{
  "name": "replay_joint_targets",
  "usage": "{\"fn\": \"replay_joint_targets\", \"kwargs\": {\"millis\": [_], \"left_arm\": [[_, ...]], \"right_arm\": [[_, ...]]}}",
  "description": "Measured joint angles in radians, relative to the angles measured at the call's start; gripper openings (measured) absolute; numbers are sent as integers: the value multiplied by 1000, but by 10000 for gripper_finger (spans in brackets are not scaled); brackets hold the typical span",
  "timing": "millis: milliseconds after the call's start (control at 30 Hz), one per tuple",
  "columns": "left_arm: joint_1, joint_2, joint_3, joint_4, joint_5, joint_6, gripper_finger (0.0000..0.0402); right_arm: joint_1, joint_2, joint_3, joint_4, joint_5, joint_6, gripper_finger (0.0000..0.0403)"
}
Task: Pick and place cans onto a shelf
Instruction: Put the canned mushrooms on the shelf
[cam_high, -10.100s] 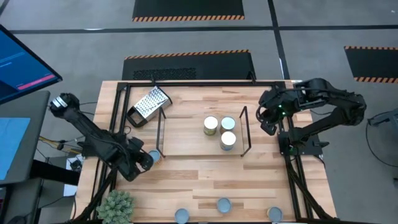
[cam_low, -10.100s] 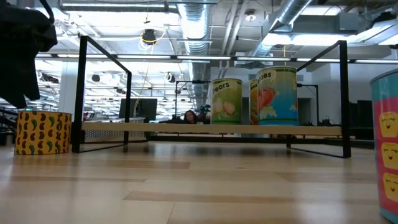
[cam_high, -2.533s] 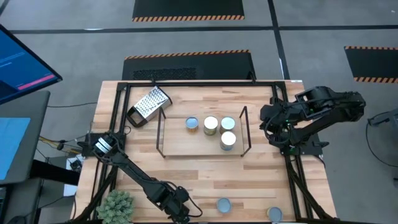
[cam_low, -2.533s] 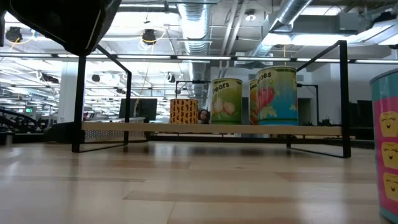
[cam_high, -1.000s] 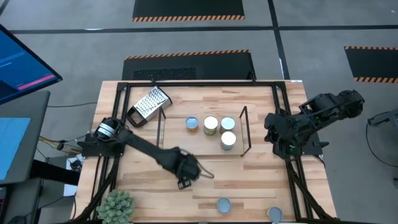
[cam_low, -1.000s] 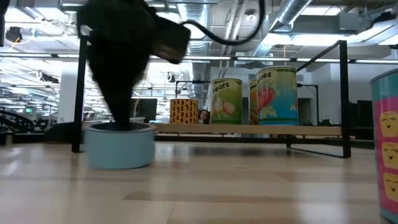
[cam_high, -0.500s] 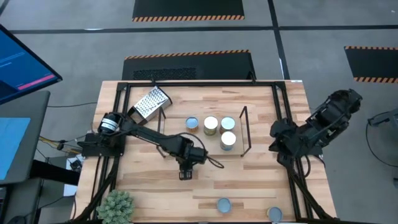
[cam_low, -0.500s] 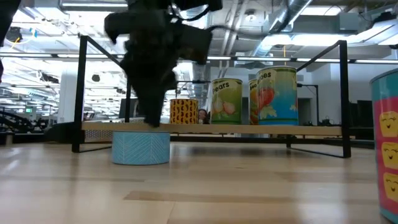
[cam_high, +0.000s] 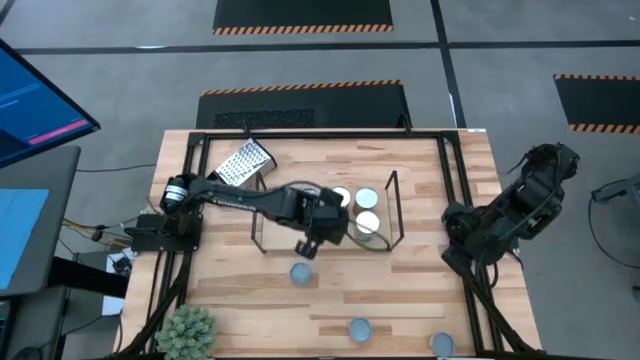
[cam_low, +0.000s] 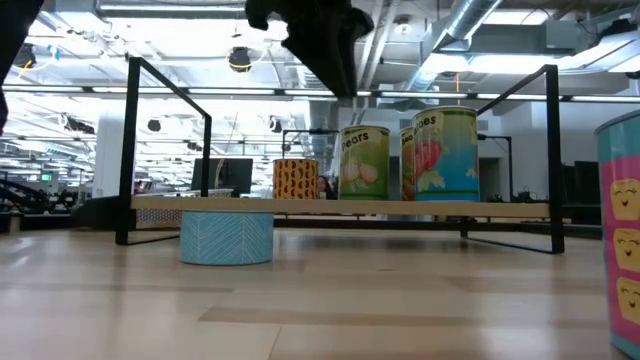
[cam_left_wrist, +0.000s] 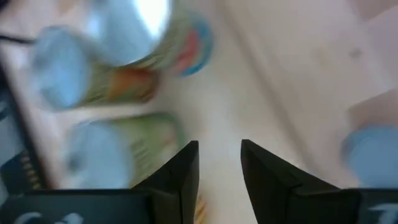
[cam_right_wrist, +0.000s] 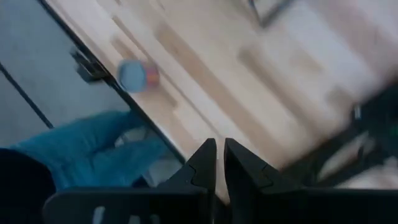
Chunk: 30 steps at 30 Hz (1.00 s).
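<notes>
Cans (cam_high: 354, 212) are grouped on the shelf (cam_high: 262, 214) at centre frame; three blue-topped cans are left on the surface below, the left hand (cam_high: 308, 246) held empty and slightly parted above.

both my arms are dark, jointed, matte links. the left arm (cam_high: 235, 196) carries a round silvery cap near its base; the right arm (cam_high: 520, 200) looks bulkier, all black.

Left end effector (cam_high: 308, 245) hangs mid-table, fingers slightly apart and empty; right end effector (cam_right_wrist: 219, 163), nearly closed, sits at the table's right edge.
</notes>
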Motion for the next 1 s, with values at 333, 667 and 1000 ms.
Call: {"fn": "replay_joint_targets", "kwargs": {"millis": [333,667,1000], "left_arm": [[117,0,265,-363,-45,-79,107],[183,-37,287,-540,-54,-199,107],[216,-284,284,-515,-110,-249,107]], "right_arm": [[132,16,-202,171,-188,265,59],[205,161,-310,449,-191,177,60],[157,317,-309,528,-430,41,129]]}}
